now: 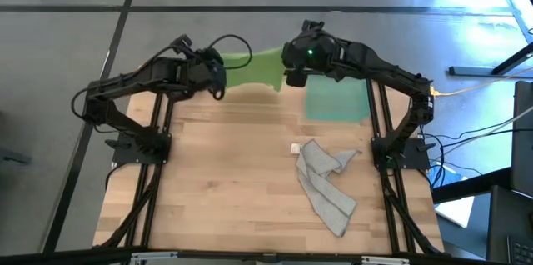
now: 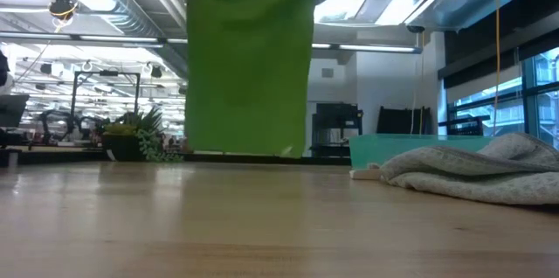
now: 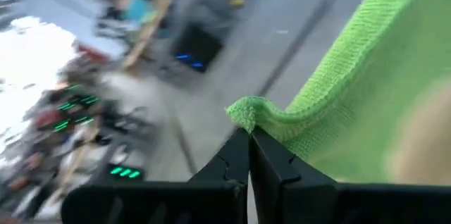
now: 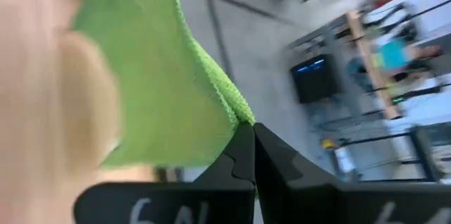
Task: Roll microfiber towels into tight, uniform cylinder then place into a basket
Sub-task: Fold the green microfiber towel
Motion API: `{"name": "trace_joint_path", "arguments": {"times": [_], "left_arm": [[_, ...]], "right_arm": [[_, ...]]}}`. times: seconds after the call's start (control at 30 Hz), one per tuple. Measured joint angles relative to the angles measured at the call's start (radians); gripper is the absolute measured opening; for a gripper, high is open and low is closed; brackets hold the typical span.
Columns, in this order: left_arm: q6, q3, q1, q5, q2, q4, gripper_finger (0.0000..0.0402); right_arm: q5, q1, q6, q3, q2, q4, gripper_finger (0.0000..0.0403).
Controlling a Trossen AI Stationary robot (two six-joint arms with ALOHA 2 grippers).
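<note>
Light grey towel (image 1: 326, 183) crumpled at the worktop's (image 1: 225, 190) four o'clock, teal basket (image 1: 336, 100) at one o'clock, lime green towel (image 2: 250, 68) hanging spread above the twelve o'clock edge, left tool (image 3: 248, 143) and right tool (image 4: 246, 134) each clenched on a top corner

Bright overhead ceiling lights (image 2: 105, 29) flood the low view, with window (image 2: 515, 103) glare at 3 o'clock and a soft sheen on the tabletop (image 2: 218, 217). Both wrist views are heavily motion-blurred, backgrounds smeared; the high view shows pale glare at 1 o'clock.
</note>
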Motion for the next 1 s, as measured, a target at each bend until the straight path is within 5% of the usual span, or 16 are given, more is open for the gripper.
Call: {"name": "trace_joint_path", "arguments": {"times": [0.13,0.43,0.67,1.0], "left_arm": [[0.000,0.000,-0.028,0.193,-0.002,-0.040,0.0000],[-0.161,-0.002,-0.176,0.351,0.006,-0.137,0.0000],[-0.352,-0.046,-0.344,0.428,0.006,-0.177,0.0000],[-0.658,-0.305,-0.596,0.463,0.007,-0.063,0.0000]], "right_arm": [[-0.066,0.034,0.064,-0.055,0.000,-0.064,0.0000],[-0.062,0.157,0.189,-0.183,-0.004,-0.141,0.0000],[-0.090,0.256,0.293,-0.277,-0.029,-0.189,0.0000],[-0.186,0.394,0.444,-0.540,-0.049,-0.060,0.0000]]}}
